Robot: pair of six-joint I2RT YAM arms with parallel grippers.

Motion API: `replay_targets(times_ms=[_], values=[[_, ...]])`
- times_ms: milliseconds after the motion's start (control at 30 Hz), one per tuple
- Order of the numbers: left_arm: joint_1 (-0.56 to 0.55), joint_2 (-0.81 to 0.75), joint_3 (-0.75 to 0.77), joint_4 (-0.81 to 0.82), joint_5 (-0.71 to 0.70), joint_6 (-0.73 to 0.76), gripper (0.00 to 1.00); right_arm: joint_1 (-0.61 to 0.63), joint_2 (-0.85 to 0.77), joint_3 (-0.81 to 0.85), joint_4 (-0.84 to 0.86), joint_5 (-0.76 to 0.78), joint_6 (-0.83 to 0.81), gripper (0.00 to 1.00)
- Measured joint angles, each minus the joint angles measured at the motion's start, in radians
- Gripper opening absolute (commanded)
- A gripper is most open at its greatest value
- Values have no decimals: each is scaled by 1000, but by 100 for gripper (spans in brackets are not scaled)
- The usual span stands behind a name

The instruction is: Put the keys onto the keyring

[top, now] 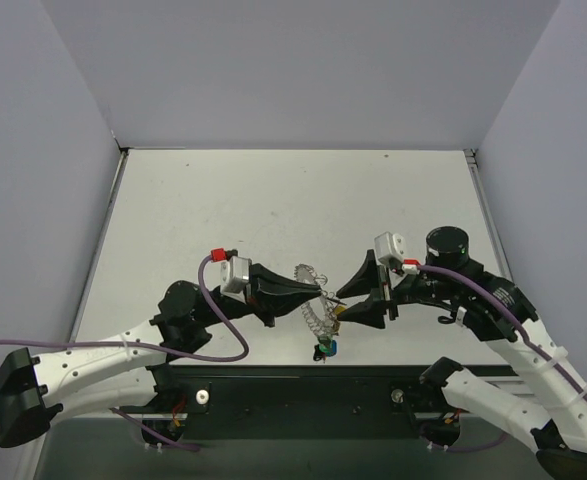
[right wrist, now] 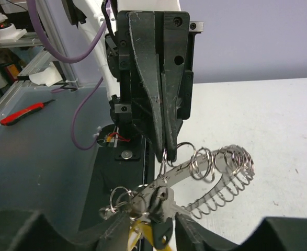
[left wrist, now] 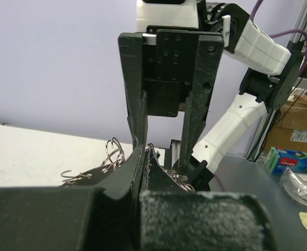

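1. White table (top: 273, 200) stretches open ahead of both hands as far as the lavender walls (top: 273, 70). Its near edge runs just behind them, where a black base plate (top: 303, 395) begins.
2. Tip to tip, almost touching, stand the left gripper (top: 316, 293) and the right gripper (top: 345, 303), with the keyring (top: 315, 320) between them.
3. On the left gripper the fingers (right wrist: 161, 120) are pressed together, pinching one loop of the keyring. Only the right wrist view shows this plainly.
4. On the right gripper the fingers (left wrist: 137, 115) stand apart. The keys (right wrist: 153, 204) bunch between them, and whether they squeeze the bunch cannot be told.
5. From the pinch, the keyring curves off to one side as a silvery band wound with wire loops.
6. Overhead, green and blue key heads hang behind the fingertips. The right wrist view shows a yellow one.
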Motion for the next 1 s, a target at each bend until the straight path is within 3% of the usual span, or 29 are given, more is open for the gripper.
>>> replay_targets(times_ms=[267,1000], values=[[0,-16,0,6,-16,1,0,0,-77,0,-13,58,-5,41],[0,-15,0,5,1,-2,0,0,-24,2,145,75,112,30]])
